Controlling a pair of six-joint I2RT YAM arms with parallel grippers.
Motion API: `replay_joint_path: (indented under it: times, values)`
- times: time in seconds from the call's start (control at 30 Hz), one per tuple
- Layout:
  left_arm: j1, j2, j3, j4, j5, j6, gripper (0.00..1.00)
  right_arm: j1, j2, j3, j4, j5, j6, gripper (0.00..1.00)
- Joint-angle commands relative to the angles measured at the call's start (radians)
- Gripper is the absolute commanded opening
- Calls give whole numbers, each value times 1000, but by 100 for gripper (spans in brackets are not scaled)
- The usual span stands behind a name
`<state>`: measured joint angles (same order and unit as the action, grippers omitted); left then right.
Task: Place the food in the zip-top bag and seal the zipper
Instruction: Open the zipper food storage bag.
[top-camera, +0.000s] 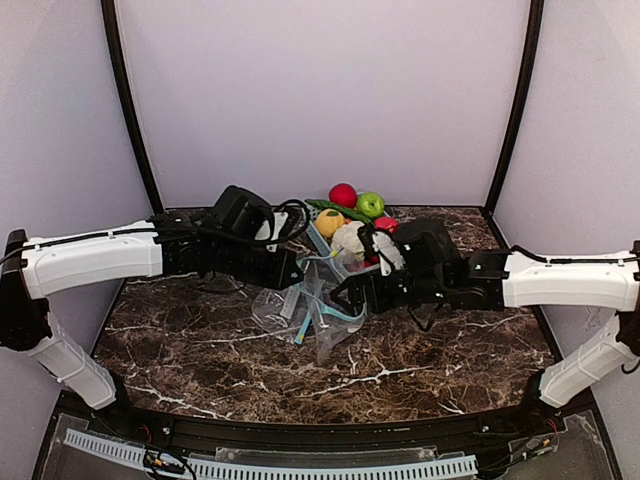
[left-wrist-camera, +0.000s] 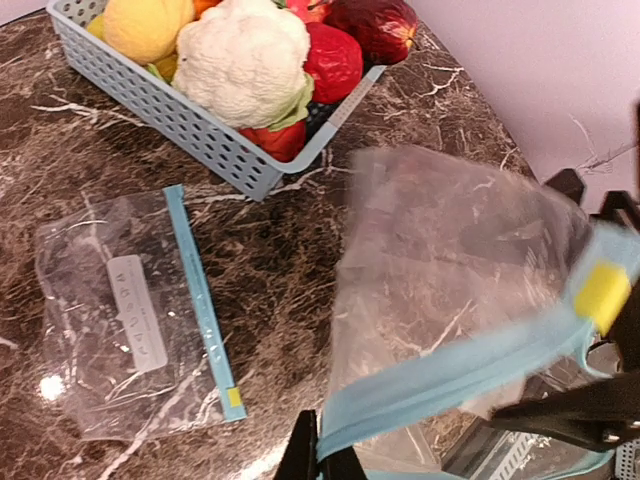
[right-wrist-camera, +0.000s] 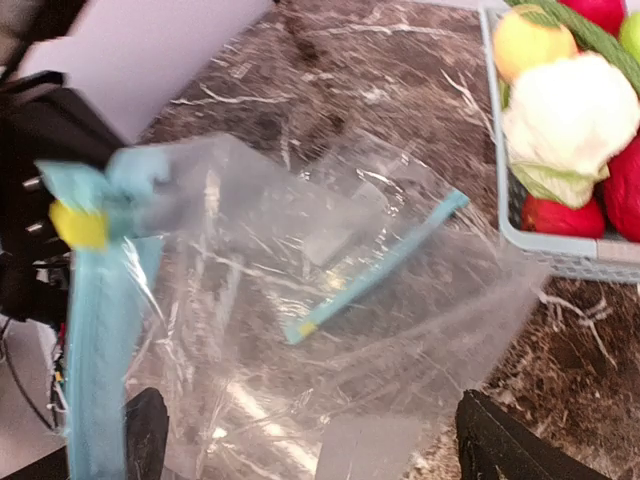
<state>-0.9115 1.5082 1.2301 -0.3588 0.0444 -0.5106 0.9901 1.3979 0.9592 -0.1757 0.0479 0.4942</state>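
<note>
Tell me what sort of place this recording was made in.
Probably a lab test cell, not a real kitchen: plain walls box in a marble-patterned table, a left arm and right arm are bolted at its near edge, and the basket holds glossy toy food.

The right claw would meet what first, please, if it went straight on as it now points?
Probably the clear film of the zip-top bag, hanging right before the open right claw; depth is unclear.
</note>
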Motion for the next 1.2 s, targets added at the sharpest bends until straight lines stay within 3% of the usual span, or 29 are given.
replay_joint_path:
  times: [0.0,0.23,0.4,0.5,0.7,0.83,0.97,1.1,1.17]
  values:
    - [70,-106,58,-184,-63,115,1,24,-117,16,137,-115,-52,99]
    - [221,-194,70,-388,-128,226,1,23,-271,-23,153,-116,-73,99]
    - [266,-211,111,-476,-140,288,1,14,-310,-20,103,-87,-92,99]
    - [267,-219,110,-444,-66,297,1,13,-300,-11,118,-117,-93,98]
    - [263,-199,85,-288,218,263,1,14,-158,66,72,-75,-62,99]
    - [199,-149,95,-268,234,289,1,27,-66,105,96,-92,-89,99]
    - [152,-103,106,-261,261,299,1,44,-35,84,241,-161,-190,99]
    - [149,-82,90,-238,275,272,1,52,-33,51,365,-290,-286,99]
    - [148,-75,86,-225,285,266,1,54,-32,53,382,-273,-288,99]
